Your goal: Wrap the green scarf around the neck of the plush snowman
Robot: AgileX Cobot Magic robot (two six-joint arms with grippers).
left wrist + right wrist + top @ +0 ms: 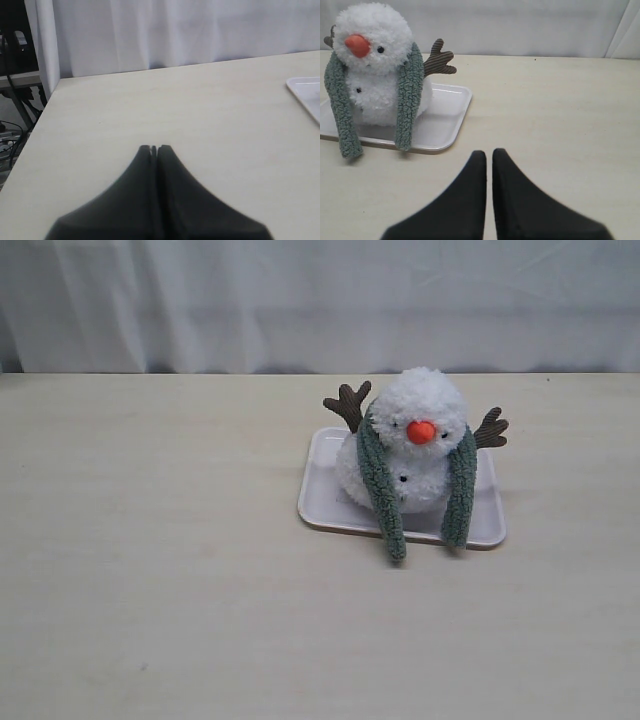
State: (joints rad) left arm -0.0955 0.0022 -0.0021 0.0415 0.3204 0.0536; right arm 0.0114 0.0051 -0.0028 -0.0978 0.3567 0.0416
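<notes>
Now | right claw [489, 152]: together | left claw [154, 147]: together | green scarf [410, 95] on plush snowman [370, 30]: apart from both

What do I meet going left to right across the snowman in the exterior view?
Brown twig arm, one hanging end of fuzzy grey-green scarf, round orange nose, scarf's other hanging end, second brown twig arm.

Snowman [420, 435] on tray [318, 490]; scarf [380, 485] over it (ends in front).
</notes>
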